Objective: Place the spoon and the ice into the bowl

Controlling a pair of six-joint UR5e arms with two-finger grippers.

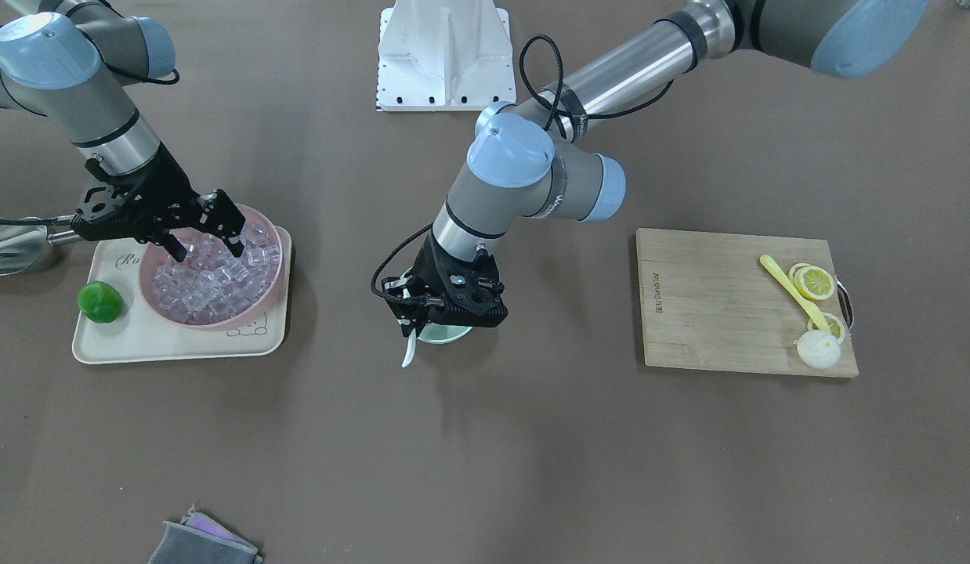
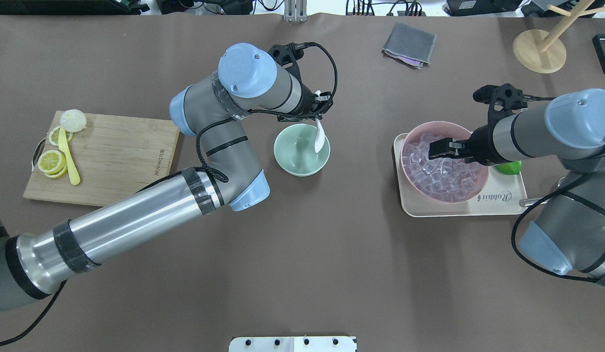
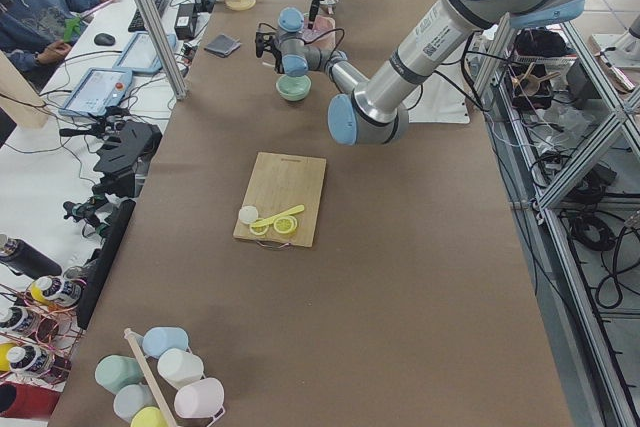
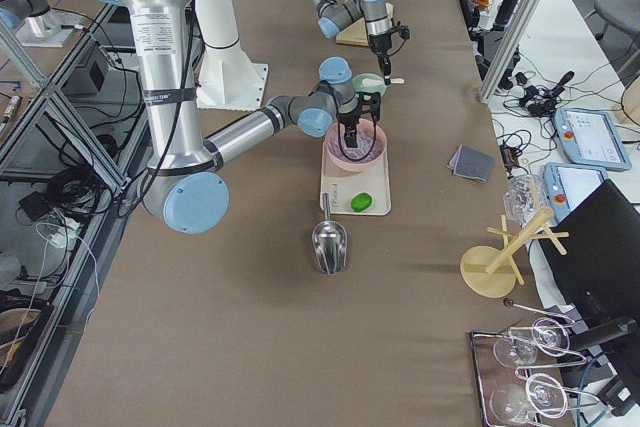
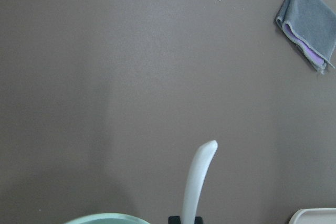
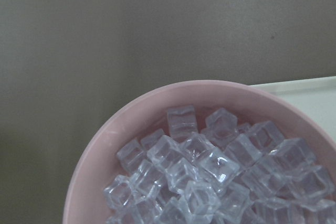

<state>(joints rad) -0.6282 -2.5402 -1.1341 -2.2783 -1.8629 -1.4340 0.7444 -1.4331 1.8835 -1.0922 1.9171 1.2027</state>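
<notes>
My left gripper (image 2: 318, 111) is shut on the white spoon (image 2: 319, 138) and holds it over the mint-green bowl (image 2: 295, 159), scoop down inside the far rim. The spoon's handle (image 5: 198, 182) sticks up in the left wrist view, above the bowl's rim (image 5: 105, 217). In the front view the gripper (image 1: 422, 315) hides most of the bowl (image 1: 447, 335). My right gripper (image 1: 207, 247) is open and empty, fingertips just above the clear ice cubes (image 6: 210, 166) heaped in the pink bowl (image 2: 459, 129). No ice shows in the mint bowl.
The pink bowl stands on a cream tray (image 1: 179, 338) with a green fruit (image 1: 101, 301); a steel scoop (image 1: 15, 249) lies beside it. A cutting board (image 1: 712, 313) holds a yellow utensil (image 1: 790, 288), lemon slices (image 1: 816, 282) and a white bun (image 1: 819, 349). A grey cloth (image 2: 409, 44) lies at the far side.
</notes>
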